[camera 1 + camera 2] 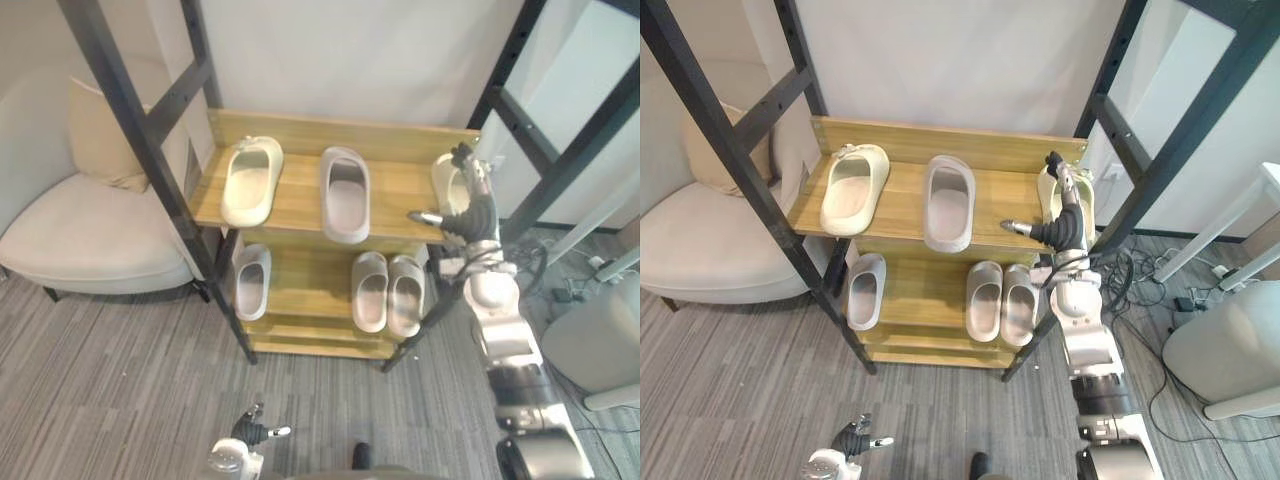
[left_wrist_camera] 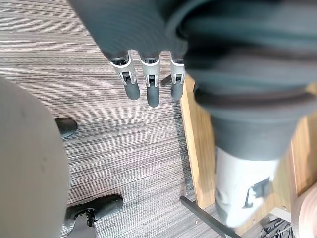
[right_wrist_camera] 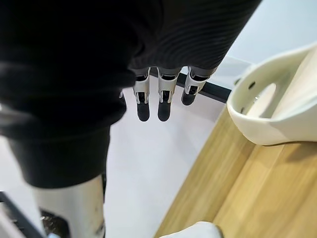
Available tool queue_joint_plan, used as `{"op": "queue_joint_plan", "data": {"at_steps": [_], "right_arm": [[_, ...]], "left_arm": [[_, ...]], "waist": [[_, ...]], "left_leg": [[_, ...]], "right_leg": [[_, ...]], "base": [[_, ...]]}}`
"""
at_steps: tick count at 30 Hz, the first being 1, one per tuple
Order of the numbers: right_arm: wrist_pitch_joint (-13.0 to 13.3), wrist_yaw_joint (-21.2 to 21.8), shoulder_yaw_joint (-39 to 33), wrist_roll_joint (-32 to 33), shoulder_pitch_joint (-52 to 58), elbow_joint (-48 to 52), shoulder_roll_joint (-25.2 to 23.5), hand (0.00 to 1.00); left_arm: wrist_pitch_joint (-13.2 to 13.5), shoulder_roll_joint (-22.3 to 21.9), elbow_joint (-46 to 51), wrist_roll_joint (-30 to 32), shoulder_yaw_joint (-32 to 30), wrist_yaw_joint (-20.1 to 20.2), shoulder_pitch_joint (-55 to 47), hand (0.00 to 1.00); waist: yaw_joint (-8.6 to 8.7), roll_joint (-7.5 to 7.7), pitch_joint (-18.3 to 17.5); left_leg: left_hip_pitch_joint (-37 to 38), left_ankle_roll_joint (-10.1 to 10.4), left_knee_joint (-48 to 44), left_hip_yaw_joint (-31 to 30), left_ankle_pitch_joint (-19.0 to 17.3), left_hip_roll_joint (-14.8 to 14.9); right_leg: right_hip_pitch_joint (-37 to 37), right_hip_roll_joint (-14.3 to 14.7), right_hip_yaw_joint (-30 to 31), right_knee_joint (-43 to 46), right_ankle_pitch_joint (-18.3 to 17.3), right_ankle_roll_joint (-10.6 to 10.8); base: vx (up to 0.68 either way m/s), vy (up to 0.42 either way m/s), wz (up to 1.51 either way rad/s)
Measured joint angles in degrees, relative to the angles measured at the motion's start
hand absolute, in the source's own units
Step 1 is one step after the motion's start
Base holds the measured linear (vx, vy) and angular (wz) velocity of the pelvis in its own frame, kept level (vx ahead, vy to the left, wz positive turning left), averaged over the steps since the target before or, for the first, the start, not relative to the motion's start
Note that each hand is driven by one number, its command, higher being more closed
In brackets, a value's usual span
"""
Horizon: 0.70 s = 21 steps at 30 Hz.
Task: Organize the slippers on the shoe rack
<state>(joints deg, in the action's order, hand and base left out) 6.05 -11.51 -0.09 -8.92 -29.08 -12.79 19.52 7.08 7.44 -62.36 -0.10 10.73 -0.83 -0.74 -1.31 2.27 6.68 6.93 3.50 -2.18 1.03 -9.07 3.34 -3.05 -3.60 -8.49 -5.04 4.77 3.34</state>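
Apparently to straighten it, right hand (image 1: 1065, 225) — fingers spread, empty — hovers by the shelf-end slipper (image 3: 277, 116); left hand (image 2: 152, 91) hangs slack.

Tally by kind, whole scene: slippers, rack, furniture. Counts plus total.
Slippers: 6 (3 on the top shelf, 3 on the lower shelf)
Shoe rack: 1
Armchair: 1
Cushion: 1
Total: 9
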Motion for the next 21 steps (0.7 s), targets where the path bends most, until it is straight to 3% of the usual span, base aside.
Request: {"op": "queue_joint_plan", "data": {"at_steps": [6,19,21], "right_arm": [[-1.21,-0.40,1.06,-0.03,-9.68,-9.56,1.03,0.00],[-1.88,-0.30,3.99,0.05,-18.91,-19.75,0.89,0.00],[-2.59,0.45,6.00,0.03,-22.88,-26.57,0.60,0.00]], "left_arm": [[0.02,0.06,1.07,-0.11,0.05,-0.02,0.02,0.00],[0.16,0.40,2.62,-2.09,-0.21,-0.12,0.08,0.00],[0.43,0.93,3.84,-2.99,-0.26,-0.22,0.16,0.00]], "waist": [[-1.42,0.12,0.09],[-2.48,0.27,1.80],[-3.08,0.78,3.29]], "left_leg": [[-1.14,-0.02,-0.42,-0.63,0.01,-0.12],[-2.95,0.04,-0.91,-1.85,0.09,-0.17],[-3.79,0.04,-1.05,-2.58,0.08,-0.16]], "right_leg": [[0.96,-0.13,-0.45,0.01,0.02,-0.02],[2.03,-0.21,-1.17,0.02,0.01,-0.03],[2.11,-0.28,-1.68,0.02,0.01,-0.03]], "base": [[0.01,-0.003,0.04],[-0.01,-0.008,0.05],[0.03,-0.012,0.16]]}}
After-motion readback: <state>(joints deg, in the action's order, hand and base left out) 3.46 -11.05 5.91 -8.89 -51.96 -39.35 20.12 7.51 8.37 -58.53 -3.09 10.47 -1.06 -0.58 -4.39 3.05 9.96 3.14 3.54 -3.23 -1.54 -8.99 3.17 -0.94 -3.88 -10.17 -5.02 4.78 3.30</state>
